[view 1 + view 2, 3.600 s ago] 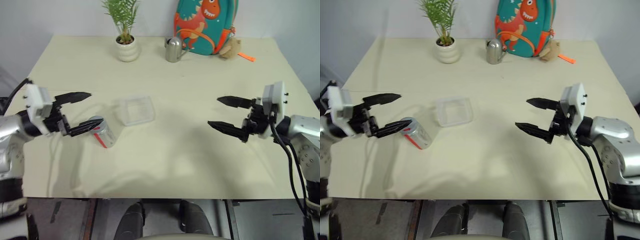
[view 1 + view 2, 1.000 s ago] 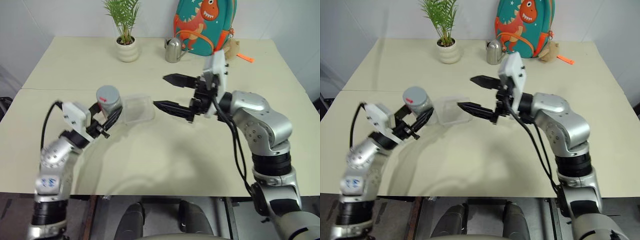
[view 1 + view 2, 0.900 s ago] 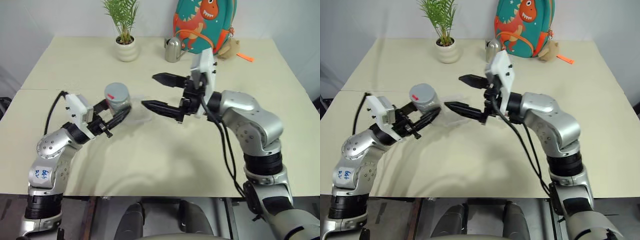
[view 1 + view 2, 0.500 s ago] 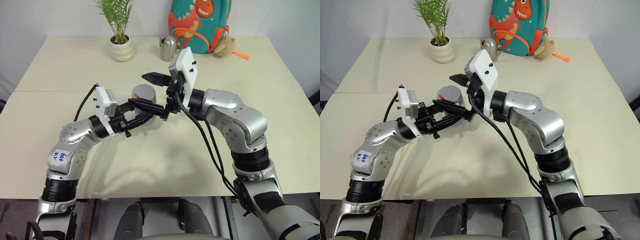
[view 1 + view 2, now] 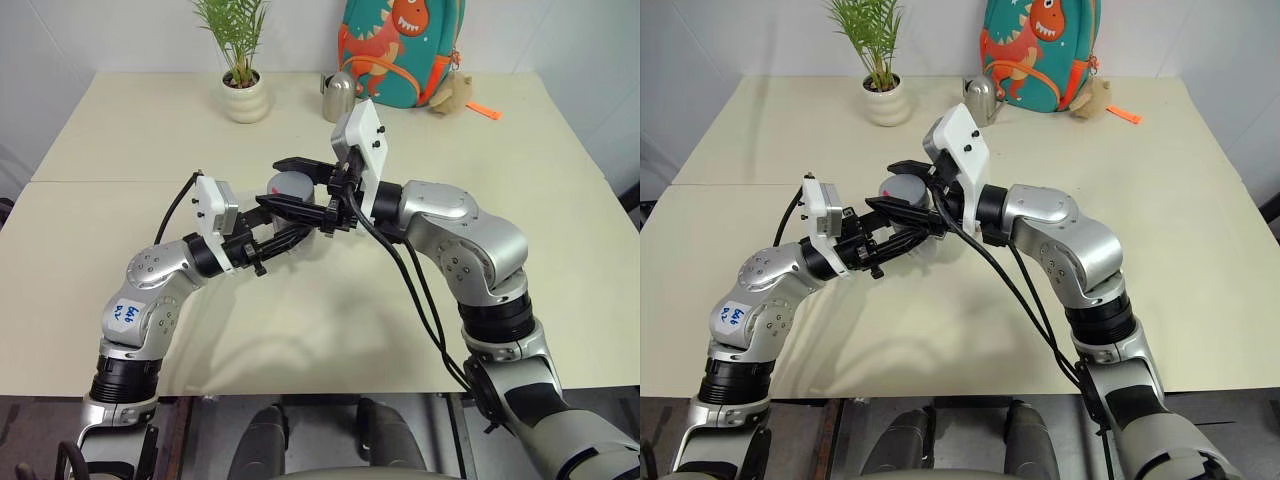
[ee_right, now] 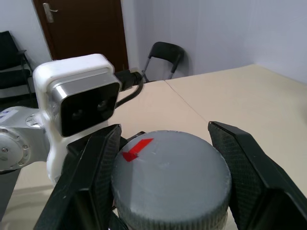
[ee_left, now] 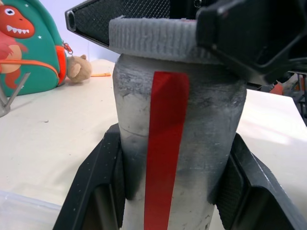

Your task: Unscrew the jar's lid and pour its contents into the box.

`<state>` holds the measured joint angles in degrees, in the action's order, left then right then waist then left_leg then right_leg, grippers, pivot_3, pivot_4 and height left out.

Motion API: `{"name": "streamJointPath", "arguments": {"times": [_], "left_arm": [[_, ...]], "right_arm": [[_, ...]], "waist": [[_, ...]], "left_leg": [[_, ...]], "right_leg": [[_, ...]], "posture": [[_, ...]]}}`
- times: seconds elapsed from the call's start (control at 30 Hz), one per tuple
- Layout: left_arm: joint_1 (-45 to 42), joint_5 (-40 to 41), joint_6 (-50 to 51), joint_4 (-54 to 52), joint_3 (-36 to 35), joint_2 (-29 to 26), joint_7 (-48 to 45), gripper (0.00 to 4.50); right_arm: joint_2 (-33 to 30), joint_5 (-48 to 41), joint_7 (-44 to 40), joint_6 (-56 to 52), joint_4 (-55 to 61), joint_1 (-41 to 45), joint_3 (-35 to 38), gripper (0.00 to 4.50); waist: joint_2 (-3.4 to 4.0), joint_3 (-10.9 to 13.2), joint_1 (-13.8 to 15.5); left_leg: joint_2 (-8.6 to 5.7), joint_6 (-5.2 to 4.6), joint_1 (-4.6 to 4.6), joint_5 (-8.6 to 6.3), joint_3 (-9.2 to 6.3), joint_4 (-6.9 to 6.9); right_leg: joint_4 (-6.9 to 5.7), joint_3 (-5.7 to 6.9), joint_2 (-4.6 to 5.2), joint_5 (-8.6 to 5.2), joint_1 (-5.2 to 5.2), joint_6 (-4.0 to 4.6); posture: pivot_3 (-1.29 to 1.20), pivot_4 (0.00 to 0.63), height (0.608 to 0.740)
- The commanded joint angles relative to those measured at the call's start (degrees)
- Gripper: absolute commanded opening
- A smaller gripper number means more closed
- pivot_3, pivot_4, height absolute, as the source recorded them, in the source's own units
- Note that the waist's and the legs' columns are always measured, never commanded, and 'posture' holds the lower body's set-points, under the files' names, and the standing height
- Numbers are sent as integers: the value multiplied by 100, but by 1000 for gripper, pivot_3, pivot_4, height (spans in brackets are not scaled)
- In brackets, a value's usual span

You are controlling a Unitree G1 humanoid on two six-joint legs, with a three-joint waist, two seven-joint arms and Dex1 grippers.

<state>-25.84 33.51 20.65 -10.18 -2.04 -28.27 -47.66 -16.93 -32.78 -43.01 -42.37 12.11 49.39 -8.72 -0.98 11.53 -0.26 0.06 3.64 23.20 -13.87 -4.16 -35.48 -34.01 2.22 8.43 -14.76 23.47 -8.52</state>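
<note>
Jar (image 7: 177, 143): small cylinder, frosted greyish wall, red tape strip running down its side. Upright, lifted off the surface, body clamped between left tool (image 5: 283, 225) fingers. Lid (image 6: 170, 175): round grey ribbed screw cap, small red mark on top, still seated on the jar, right tool (image 5: 290, 186) fingers closed on its rim from both sides. Contents can't be made out. Box (image 7: 29, 211): clear plastic, only a corner visible beneath the jar.

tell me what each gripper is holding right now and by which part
The left gripper holds the jar by its body, a finger on each side. The right gripper grips the lid by its rim.
</note>
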Motion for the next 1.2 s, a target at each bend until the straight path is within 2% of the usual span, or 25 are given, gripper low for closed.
{"name": "streamJointPath", "arguments": {"times": [0.03,0.1,0.2,0.27,0.37,0.53,0.7,0.73,0.93,1.2], "left_arm": [[-313,325,-15,64,-82,-172,-745,1933],[-471,449,74,167,9,-294,-1283,1933],[-593,497,182,258,221,-510,-1989,1933],[-626,540,234,258,312,-589,-2276,1933],[-652,529,237,271,268,-514,-2238,1933],[-446,450,113,176,152,-334,-1913,1933],[-445,359,-44,246,-41,-261,-1578,1933],[-463,342,-70,291,-77,-264,-1543,1933],[-505,172,-119,453,-184,-126,-1085,1933],[-449,173,25,311,-58,8,-923,1933]], "right_arm": [[-372,-669,-1298,130,157,220,243,2569],[-715,-975,-2149,-36,-110,477,242,2569],[-1056,-761,-3102,210,-695,941,-17,2569],[-1135,-578,-3511,423,-1048,1198,-154,2569],[-1109,-426,-3702,650,-1366,1382,-197,2569],[-1035,-343,-3460,771,-1645,1469,-3,2569],[-1025,-291,-3183,886,-1602,1414,193,4252],[-1009,-207,-3079,996,-1587,1389,240,4473],[-949,294,-2151,1057,-1310,1183,245,4473],[-566,44,-1348,195,-508,858,164,4473]], "waist": [[0,0,11],[0,0,6],[0,0,-20],[0,0,-86],[0,0,-139],[-1,0,-124],[-1,1,-116],[-1,1,-114],[-1,1,-115],[-1,0,-118]], "left_leg": [[0,0,0,0,0,0],[-1,0,1,0,1,-1],[0,-2,0,-1,2,-3],[1,-4,-3,-1,5,-1],[2,-4,-3,0,4,0],[1,-1,-1,1,5,-1],[1,0,-1,2,5,-3],[1,1,-1,2,5,-3],[1,1,-1,3,5,-6],[1,12,-1,9,8,-6]], "right_leg": [[1,0,0,0,-2,0],[5,-1,0,1,-3,-3],[4,-1,-1,2,-4,-4],[2,-3,-3,2,-2,-3],[1,-7,-4,1,-1,-4],[3,-10,-4,0,0,-6],[0,-12,-4,0,1,-6],[0,-12,-4,0,1,-6],[-4,-13,-4,1,0,-7],[-5,-17,-4,1,3,-7]], "posture": [[0,150,740],[0,150,740],[0,150,740],[0,150,740],[0,150,740],[0,150,740],[0,150,740],[0,150,740],[0,150,740],[0,150,740]]}}
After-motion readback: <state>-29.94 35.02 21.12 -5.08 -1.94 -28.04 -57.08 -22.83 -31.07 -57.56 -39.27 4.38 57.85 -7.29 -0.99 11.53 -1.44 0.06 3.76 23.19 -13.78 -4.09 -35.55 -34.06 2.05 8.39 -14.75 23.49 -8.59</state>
